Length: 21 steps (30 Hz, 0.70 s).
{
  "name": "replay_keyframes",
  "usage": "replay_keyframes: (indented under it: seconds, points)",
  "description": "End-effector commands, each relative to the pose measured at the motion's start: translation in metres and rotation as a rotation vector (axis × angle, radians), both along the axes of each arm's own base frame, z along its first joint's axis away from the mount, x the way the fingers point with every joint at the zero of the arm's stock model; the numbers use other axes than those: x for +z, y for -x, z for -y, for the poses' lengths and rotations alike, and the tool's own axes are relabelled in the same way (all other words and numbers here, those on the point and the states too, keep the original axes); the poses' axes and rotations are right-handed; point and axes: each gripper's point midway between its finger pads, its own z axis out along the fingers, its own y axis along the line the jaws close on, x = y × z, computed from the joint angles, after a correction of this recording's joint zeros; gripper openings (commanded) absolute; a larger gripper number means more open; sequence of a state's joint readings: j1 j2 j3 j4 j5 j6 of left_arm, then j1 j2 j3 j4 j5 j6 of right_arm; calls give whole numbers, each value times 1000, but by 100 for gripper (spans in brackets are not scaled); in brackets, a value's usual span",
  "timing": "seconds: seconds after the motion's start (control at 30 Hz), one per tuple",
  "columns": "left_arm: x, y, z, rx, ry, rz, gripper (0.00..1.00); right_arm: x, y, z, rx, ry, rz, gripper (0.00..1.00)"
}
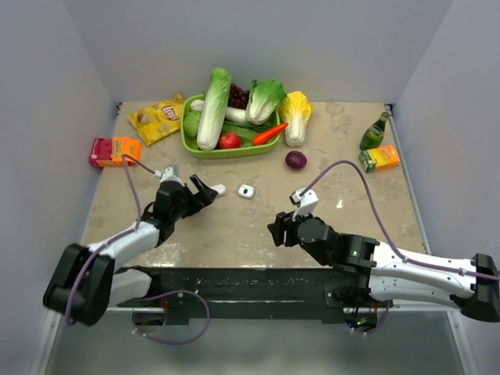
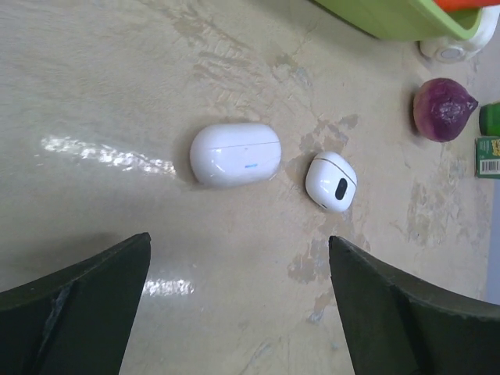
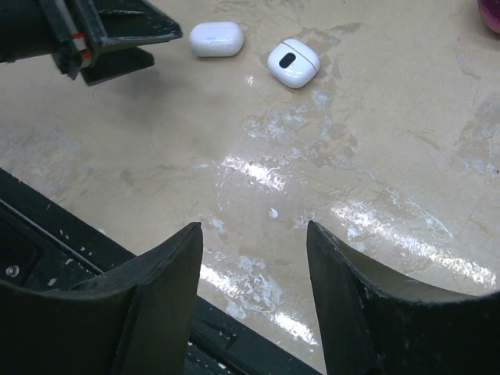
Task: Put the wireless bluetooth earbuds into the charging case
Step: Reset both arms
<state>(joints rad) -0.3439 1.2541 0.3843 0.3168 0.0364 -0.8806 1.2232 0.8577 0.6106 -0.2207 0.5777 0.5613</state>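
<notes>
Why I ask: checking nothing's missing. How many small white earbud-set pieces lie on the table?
2: a plain oval piece by the left claw, and a dark-centred piece just beside it. Smaller ones may be hidden.

Surface: beige marbled tabletop [image 1: 234,234], glossy, with glare patches
Centre: charging case [image 2: 331,181], white with a dark oval spot; white oval pod [image 2: 235,153] just beside it, not touching, seam closed
Far edge: green tray [image 1: 226,153]; yellow-leafed cabbage [image 1: 296,117] at its right end; purple onion [image 1: 295,160] near
Far left: yellow chip bag [image 1: 156,119]; red-orange carton [image 1: 114,151]
Far right: green bottle [image 1: 374,132]; orange carton [image 1: 380,158] just beside it
</notes>
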Motion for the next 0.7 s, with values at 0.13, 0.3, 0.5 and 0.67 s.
replay_keyframes:
  seconds: [0.13, 0.3, 0.5, 0.67]
  points:
    - [29, 41, -34, 214, 135, 73, 100, 20, -3, 2, -24, -204, 71, 66]
    - [48, 39, -36, 278, 250, 113, 100, 34, -7, 11, -89, -320, 88, 98]
    - [72, 37, 12, -95, 152, 173, 99, 28, -15, 25, -172, -258, 93, 98]
    - [60, 38, 3, -61, 108, 167, 99, 13, -21, 25, -186, -83, 89, 98]
